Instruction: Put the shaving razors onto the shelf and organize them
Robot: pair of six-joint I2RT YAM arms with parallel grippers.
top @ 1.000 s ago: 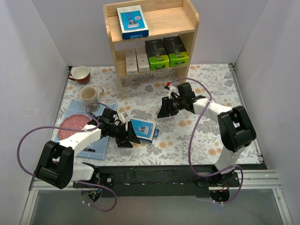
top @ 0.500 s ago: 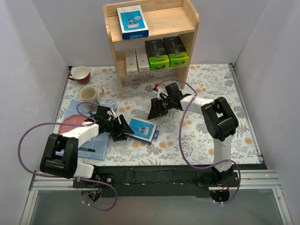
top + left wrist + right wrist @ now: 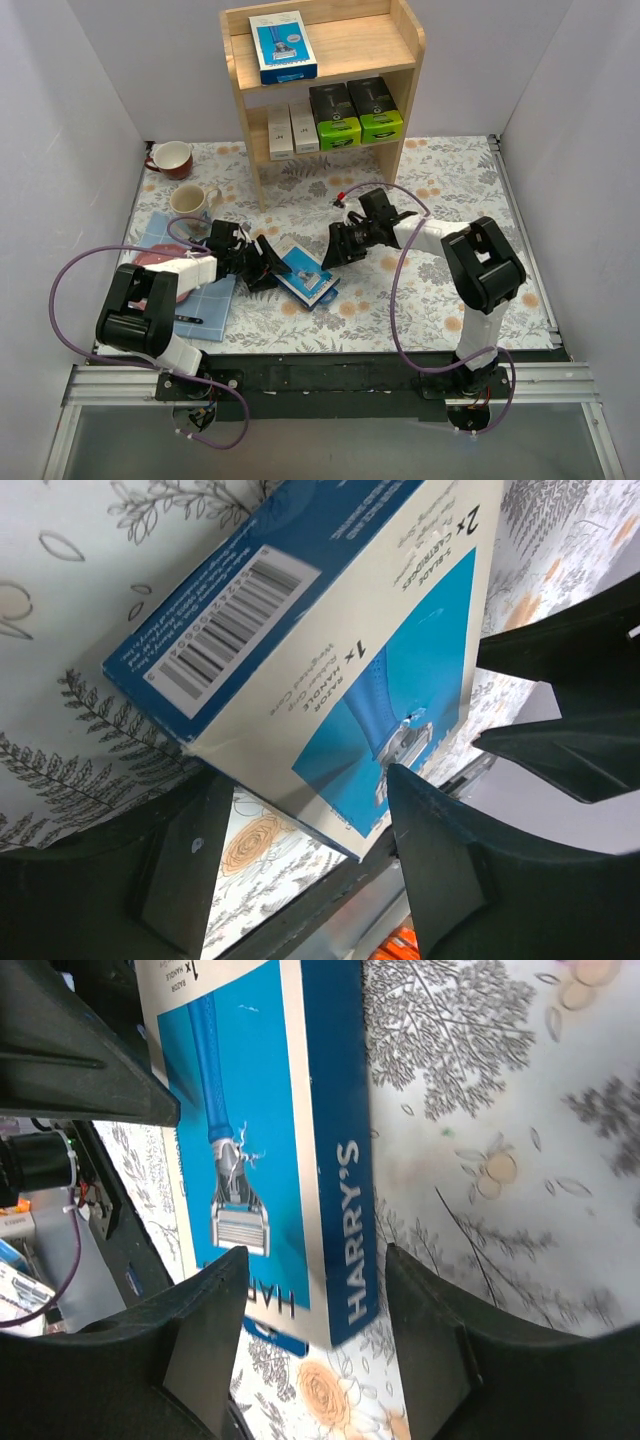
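Blue pack [image 3: 305, 275]: flat on worktop [image 3: 420, 290], between both hands, well apart from shelf [image 3: 410, 50].
Left hand [image 3: 266, 268]: wide, straddling one end; contact unclear.
Right hand [image 3: 334, 252]: wide, at opposite end, holding nothing.
Risk: both hands closing together may twist or shove the pack away.

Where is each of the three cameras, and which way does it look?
Top: above and behind, looking down on the shelf, left arm and right arm.
Left wrist: on the left arm, looking past its fingers at the blue pack.
Right wrist: on the right arm, past its fingers at that pack.
All three share the pack.
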